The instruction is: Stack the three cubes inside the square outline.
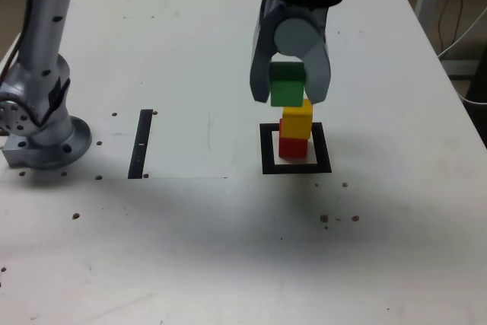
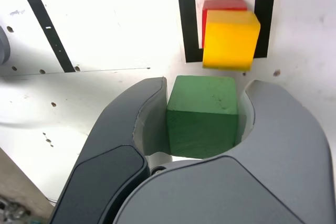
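The coming move turns on how the green cube (image 1: pixel 287 84) lies against the yellow cube (image 1: pixel 297 119), the landmark here. The gripper (image 1: pixel 289 86) has the green cube clasped between its two fingers, held up off the surface (image 1: pixel 192 39). In the exterior view the green cube shows above the yellow cube and a little toward that view's left; in the wrist view the two appear side by side, so the green cube is probably not directly over its target. How much higher it hangs cannot be told.

The red cube (image 1: pixel 293 147) is beneath the yellow cube, inside the square outline (image 1: pixel 324 148) that surrounds this stack. The yellow cube seems offset on the red one, not quite flush. The next move likely calls for shifting the green cube across until it is centred over the yellow cube, then lowering it; an off-centre release could topple the stack.
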You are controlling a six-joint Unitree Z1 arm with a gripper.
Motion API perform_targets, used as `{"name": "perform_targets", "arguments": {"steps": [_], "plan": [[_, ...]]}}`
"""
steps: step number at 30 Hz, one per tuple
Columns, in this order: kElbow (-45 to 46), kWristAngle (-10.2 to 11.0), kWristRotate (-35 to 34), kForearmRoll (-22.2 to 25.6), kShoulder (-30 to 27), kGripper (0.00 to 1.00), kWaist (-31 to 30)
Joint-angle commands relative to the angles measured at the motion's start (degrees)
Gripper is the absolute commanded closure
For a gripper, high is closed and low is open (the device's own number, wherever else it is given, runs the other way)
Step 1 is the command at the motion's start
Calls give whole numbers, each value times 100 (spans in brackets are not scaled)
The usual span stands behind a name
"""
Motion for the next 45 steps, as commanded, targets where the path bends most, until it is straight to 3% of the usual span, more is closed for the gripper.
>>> {"name": "perform_targets", "arguments": {"steps": [1,45], "plan": [[11,6,-1,71,-17,67,40],[-79,-13,626,-80,560,64,385]]}}
